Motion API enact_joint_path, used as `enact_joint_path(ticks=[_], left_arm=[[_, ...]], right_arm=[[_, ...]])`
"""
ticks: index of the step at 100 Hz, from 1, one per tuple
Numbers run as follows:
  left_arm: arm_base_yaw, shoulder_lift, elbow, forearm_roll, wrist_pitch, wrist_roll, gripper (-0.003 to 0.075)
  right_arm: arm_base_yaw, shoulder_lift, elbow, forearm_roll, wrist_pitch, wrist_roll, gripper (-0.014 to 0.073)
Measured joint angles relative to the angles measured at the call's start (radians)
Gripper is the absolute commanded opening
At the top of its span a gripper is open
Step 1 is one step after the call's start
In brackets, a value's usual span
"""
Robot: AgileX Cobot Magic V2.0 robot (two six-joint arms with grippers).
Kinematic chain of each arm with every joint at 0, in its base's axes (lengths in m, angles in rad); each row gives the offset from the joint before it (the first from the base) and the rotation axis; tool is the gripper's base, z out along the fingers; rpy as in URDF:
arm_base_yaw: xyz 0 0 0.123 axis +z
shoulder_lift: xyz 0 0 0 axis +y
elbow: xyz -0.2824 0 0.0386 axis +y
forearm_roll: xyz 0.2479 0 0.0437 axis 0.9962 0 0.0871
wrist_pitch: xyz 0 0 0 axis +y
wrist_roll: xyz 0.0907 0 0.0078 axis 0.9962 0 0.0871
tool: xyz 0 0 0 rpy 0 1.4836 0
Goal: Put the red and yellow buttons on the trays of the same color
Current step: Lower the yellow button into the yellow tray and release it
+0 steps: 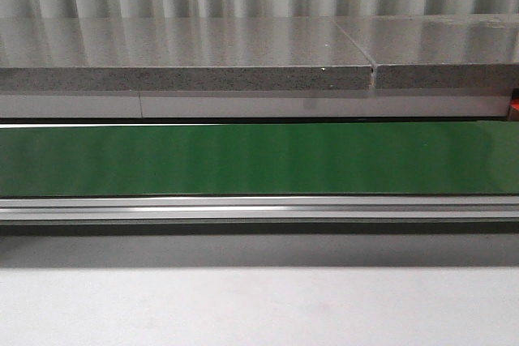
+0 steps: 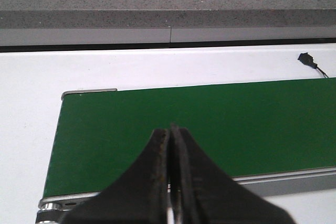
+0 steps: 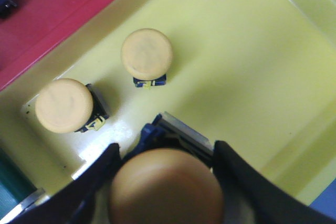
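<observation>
Seen from the right wrist: right gripper (image 3: 165, 182) spread wide around a round yellow-capped button (image 3: 167, 187), dark fingers (image 3: 92, 182) at either side of the cap; whether actually pinching or just letting go, cannot tell. Held directly above the floor of the glossy yellow plastic tray (image 3: 247, 61).

Already resting on that yellow tray: two more yellow-capped buttons on small dark bases, one (image 3: 147, 53) toward the middle of the tray, the other (image 3: 64, 105) close to the tray wall. Just beyond that wall, a red tray (image 3: 58, 14) with small dark parts at its far edge, too cropped to identify; no red cap visible there.

Seen from the left wrist: left gripper (image 2: 171, 145) pressed closed, nothing between the tips, poised over the near edge of a flat green conveyor belt (image 2: 252, 124). No buttons anywhere on the belt, in this view or from the front (image 1: 259, 158).

Judged progress: yellow sorting well along, third piece at the point of being set down. Red side unconfirmed from here; remaining work likely there, or awaiting new pieces on the belt.
</observation>
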Motion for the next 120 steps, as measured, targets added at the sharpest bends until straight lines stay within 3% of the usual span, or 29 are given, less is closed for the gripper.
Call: enact_joint_path(ticks=[69,81,102,120], left_arm=[[0.0,0.0,0.0,0.0,0.0,0.0,-0.002],[0.0,0.0,0.0,0.0,0.0,0.0,-0.002],[0.0,0.0,0.0,0.0,0.0,0.0,-0.002],[0.0,0.0,0.0,0.0,0.0,0.0,-0.002]], right_arm=[[0.0,0.298,0.0,0.0,-0.075,0.024,0.0079],[0.0,0.308,0.0,0.0,-0.086,0.025,0.0159],[0.0,0.308,0.0,0.0,-0.084,0.031,0.0442],[0.0,0.302,0.0,0.0,-0.062,0.045,0.0482]])
